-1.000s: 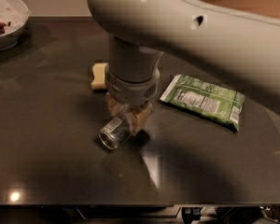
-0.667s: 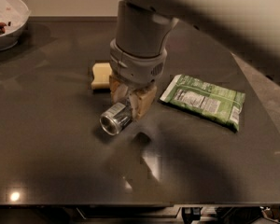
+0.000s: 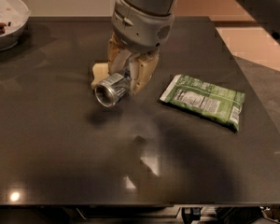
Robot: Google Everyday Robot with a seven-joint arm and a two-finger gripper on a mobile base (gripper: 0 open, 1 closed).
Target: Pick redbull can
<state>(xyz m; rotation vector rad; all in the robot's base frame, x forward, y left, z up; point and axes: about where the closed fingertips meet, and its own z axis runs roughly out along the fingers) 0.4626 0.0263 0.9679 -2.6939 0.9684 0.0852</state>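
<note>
The redbull can [image 3: 110, 90] is a slim silver can held lying sideways, its shiny round end facing the camera. My gripper [image 3: 126, 76] is shut on the redbull can, its tan fingers [image 3: 142, 73] clamped on both sides of the can. The can hangs above the dark table [image 3: 60, 148], with its shadow on the surface below. The rest of the can's body is hidden between the fingers.
A pale yellow sponge [image 3: 99, 72] lies on the table just behind the gripper. A green snack bag [image 3: 204, 100] lies flat to the right. A white bowl [image 3: 7, 20] with dark bits stands at the far left corner.
The gripper has risen from the table with the redbull can in it, lifting it clear of the surface. The sponge and the bag have not moved.
</note>
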